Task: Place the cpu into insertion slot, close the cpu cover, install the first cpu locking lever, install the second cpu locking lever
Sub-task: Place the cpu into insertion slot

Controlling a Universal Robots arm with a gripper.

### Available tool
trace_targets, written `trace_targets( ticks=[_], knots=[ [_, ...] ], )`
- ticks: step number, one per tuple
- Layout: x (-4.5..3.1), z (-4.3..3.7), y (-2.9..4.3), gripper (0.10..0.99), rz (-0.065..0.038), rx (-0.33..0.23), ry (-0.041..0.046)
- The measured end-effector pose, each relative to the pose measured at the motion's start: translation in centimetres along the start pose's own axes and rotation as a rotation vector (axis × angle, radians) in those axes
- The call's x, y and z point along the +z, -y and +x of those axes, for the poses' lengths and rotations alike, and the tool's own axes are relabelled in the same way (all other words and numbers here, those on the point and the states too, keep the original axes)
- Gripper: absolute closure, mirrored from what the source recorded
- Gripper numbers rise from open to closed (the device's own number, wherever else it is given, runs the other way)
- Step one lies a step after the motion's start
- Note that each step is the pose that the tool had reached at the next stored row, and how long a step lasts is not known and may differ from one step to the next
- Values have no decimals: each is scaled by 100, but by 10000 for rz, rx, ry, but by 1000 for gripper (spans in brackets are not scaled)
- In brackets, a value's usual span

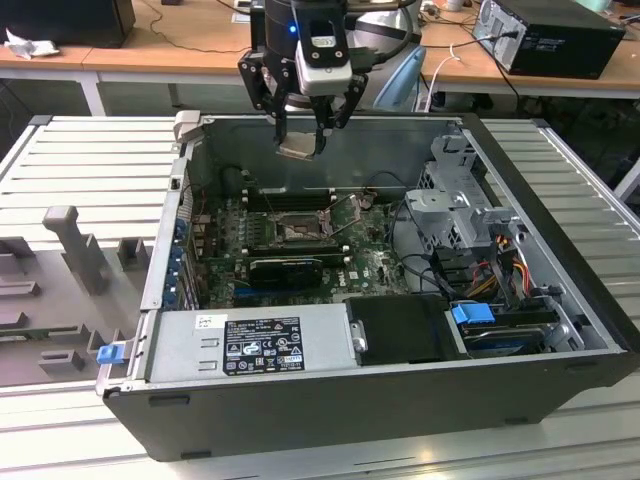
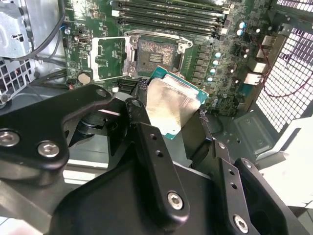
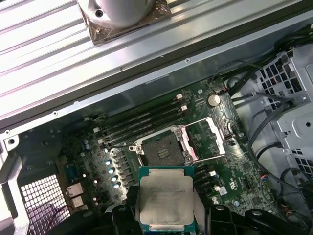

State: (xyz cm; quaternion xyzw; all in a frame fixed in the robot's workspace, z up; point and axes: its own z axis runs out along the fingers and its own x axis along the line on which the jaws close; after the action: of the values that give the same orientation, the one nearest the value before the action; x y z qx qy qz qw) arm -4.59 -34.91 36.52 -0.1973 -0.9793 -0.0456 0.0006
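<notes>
Open computer case (image 1: 400, 400) holds power supply (image 1: 250, 340) and memory slots (image 3: 144, 117).

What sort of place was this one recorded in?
Probably a robotics lab or test workshop: an opened desktop computer case sits on a ribbed metal bench, wooden desks with another computer stand behind, and the pincer holds the cpu above the case.

Robotics laboratory or workshop. Evidence recorded: a slatted aluminium table (image 1: 90, 150) carried an opened computer case (image 1: 560, 330); a gripper (image 1: 301, 143) hung above; wooden workbenches (image 1: 180, 45) behind held cables (image 1: 190, 18) and a second computer (image 1: 560, 35).
</notes>
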Motion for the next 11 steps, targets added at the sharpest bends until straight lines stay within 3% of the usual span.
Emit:
trace_targets(
  ticks=[11],
  knots=[
    [0,0,0,561,-8,431,38]
  ],
)
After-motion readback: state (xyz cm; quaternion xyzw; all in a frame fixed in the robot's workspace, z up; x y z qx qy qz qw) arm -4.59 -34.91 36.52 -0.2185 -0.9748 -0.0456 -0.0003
